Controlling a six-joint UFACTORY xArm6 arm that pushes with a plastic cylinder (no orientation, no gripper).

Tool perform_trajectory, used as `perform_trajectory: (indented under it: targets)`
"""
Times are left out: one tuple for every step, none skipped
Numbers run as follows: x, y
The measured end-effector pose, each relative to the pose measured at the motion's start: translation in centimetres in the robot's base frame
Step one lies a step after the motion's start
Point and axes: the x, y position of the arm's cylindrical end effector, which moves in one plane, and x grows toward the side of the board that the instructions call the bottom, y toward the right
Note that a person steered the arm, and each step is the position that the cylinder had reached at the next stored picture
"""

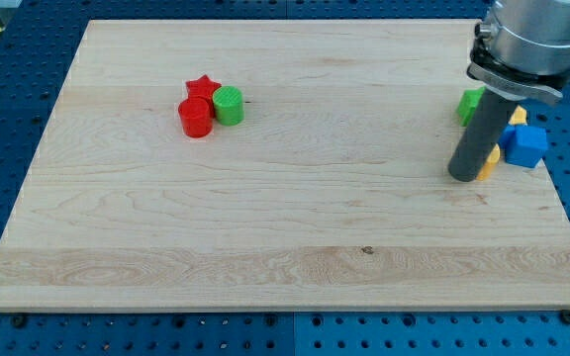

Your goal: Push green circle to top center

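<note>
The wooden board [265, 257] lies nearest the camera, its lower half bare. The green circle [229, 105] is seen in the upper left part of the board, touching a red cylinder [195, 117] and a red star [203, 87]. My tip [463, 175] is set down well apart, at the view's right, just beside a yellow block [491, 158] of unclear shape, partly hidden. A blue cube [525, 145] and a green block [470, 105] are grouped there. No fingers are fitted, so nothing is gripped.
</note>
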Motion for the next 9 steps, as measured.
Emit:
perform_trajectory:
  targets:
    - [0.0, 1.4]
    - [0.0, 2.1]
    - [0.0, 2.0]
    - [0.0, -0.8]
    - [0.0, -4.0]
    - [0.0, -7.9]
    - [-1.4, -11.4]
    - [-3.8, -14.7]
    - [-5.1, -18.1]
